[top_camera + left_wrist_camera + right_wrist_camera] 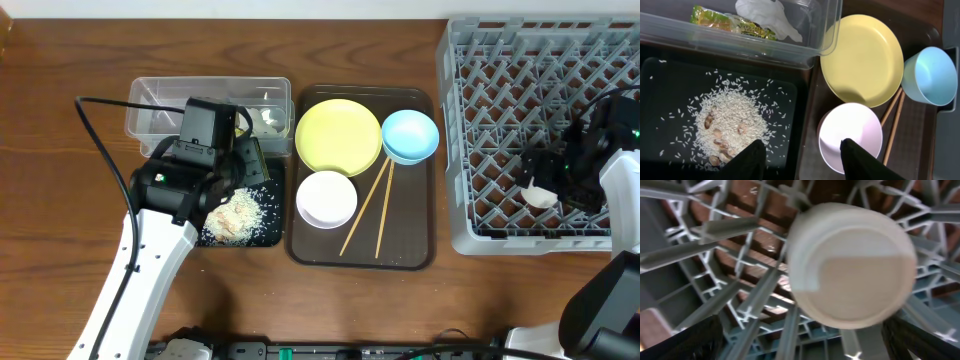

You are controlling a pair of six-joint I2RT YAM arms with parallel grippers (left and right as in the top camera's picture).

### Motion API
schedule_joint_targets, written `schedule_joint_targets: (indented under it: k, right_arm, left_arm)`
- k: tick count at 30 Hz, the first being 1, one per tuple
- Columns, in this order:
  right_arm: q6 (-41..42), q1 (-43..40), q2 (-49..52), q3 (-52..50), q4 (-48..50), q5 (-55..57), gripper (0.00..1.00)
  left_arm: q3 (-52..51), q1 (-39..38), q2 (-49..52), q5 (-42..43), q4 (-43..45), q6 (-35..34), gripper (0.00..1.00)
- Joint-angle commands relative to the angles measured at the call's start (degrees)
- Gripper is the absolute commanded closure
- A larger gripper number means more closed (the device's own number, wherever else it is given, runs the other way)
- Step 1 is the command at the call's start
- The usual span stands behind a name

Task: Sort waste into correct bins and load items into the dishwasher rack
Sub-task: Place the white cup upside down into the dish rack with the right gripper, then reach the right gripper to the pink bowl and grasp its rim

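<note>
The left hand is held open above the far edge of the shallow black rectangular tray, with nothing between its widely spread jaws. Loose white-beige rice scraps are heaped on that tray. Just beyond it, a green-yellow snack wrapper and crumpled white paper are seen in the clear rectangular plastic tub.

To the right, the round yellow plate, light blue bowl, white bowl and two thin wooden chopsticks are laid on the large dark brown serving tray.

At the right of the wooden tabletop, the right hand is found inside the large grey plastic rack. It is open, and the small white cup is seen on the lattice floor. The view is blurred, but the cup appears untouched by the fingers.
</note>
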Motion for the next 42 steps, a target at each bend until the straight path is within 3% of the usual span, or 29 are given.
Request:
schedule_joint_targets:
  k: [1,9,19,22,28,31,34,38,42]
  right_arm:
    - [0.39,-0.68,-0.52,1.97,0.11,-5.95,0.01]
    - [-0.09,3.82,-6.29,8.35,1.44,-11.91,0.08]
    - [0.2,24.72,-8.26,8.31,3.06,-11.96,0.09]
    - [0.17,31.28,-6.75,7.48,2.91,-11.96,0.09]
    - [1.27,41.16,-0.63,5.25,3.39,-11.34,0.27]
    - [2.6,44.15,2.99,5.18,4.24,-11.37,0.29]
    - [3.72,46.97,6.91,5.18,6.19,-11.32,0.4]
    - [6.03,49.88,11.87,5.18,9.27,-11.21,0.42]
    - [9.29,51.78,16.02,5.18,11.93,-8.48,0.57]
  left_arm:
    - [0.13,0.24,0.28,-1.16,-1.49,0.87,0.47]
    - [0.13,0.24,0.28,-11.69,-8.81,-0.83,0.47]
    - [0.13,0.26,0.28,-13.53,-10.14,-2.03,0.47]
    - [0.13,1.31,0.26,-15.06,-10.47,-5.29,0.47]
    - [0.13,6.99,0.26,-14.75,-11.23,-7.19,0.46]
    - [0.13,8.63,0.26,-14.75,-11.26,-7.17,0.42]
    - [0.13,9.11,0.26,-14.78,-11.32,-7.17,0.41]
    - [0.13,9.11,0.28,-14.78,-11.43,-7.17,0.41]
    - [0.13,9.11,0.28,-14.78,-11.47,-7.17,0.41]
